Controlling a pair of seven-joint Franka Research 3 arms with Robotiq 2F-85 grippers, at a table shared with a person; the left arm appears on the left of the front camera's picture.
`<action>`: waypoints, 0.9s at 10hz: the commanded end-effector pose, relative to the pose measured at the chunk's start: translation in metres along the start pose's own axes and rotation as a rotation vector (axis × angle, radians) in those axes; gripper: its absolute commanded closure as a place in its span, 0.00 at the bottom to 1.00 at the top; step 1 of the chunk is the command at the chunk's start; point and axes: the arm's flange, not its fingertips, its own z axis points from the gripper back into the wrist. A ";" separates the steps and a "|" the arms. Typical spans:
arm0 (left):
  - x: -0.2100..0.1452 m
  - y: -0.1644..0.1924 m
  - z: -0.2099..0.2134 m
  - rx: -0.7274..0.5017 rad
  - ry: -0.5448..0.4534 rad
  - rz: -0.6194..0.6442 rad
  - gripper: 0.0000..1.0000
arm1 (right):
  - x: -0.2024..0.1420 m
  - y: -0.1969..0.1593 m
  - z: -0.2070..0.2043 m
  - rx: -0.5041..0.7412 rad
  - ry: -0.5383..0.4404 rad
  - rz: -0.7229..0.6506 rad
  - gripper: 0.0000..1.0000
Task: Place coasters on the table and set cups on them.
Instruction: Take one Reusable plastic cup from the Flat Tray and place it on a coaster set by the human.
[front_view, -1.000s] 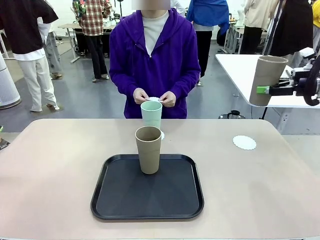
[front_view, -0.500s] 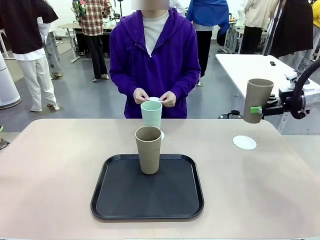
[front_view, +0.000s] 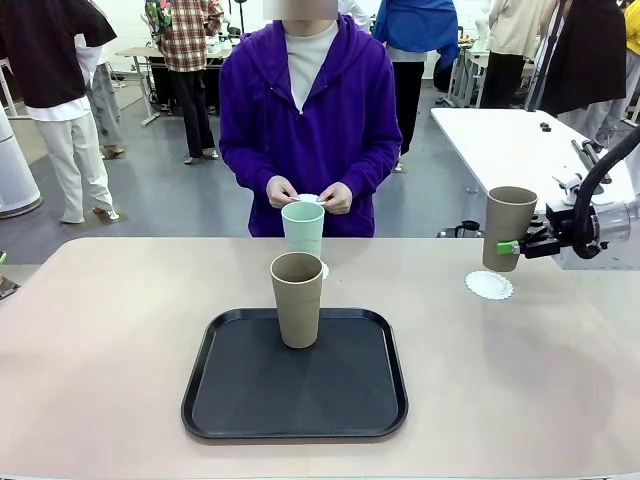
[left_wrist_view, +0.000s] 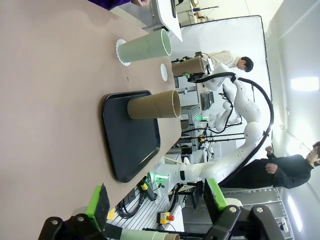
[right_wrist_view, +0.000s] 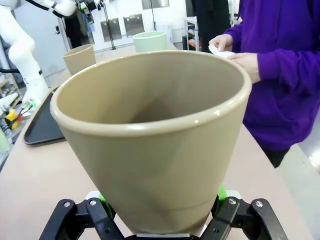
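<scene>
White right arm (front_view: 614, 222), black claw (right_wrist_view: 160, 216), green pads (front_view: 508, 247).

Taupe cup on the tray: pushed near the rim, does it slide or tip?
The taupe cup on the tray probably tips: it's tall, its base narrower than its rim. It looks empty, so likely light. A low push may instead slide it across the black tray.

Robotics lab, open-plan and shared. Beyond the tabletop's (front_view: 100, 350) far edge, bare grey floor (front_view: 170, 200), a white table (front_view: 500, 140) off the far right corner, more tables farther back with people (front_view: 70, 100) standing among them. From the left wrist, a white right arm (left_wrist_view: 248, 107) by the tabletop's edge, loose cables (left_wrist_view: 131, 207) and a red stop button (left_wrist_view: 165, 218) below it, a white screen (left_wrist_view: 225, 35) behind, a person (left_wrist_view: 285, 170) in black nearby.
</scene>
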 end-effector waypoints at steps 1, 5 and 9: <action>0.000 0.000 0.002 -0.012 -0.003 -0.010 0.00 | -0.002 -0.009 0.005 0.042 -0.008 -0.018 0.18; 0.000 0.000 0.002 -0.012 -0.003 -0.010 0.00 | -0.006 -0.002 -0.001 0.012 -0.009 -0.008 0.18; 0.000 0.000 0.002 -0.012 -0.003 -0.010 0.00 | -0.016 0.000 -0.007 0.115 -0.046 0.062 0.18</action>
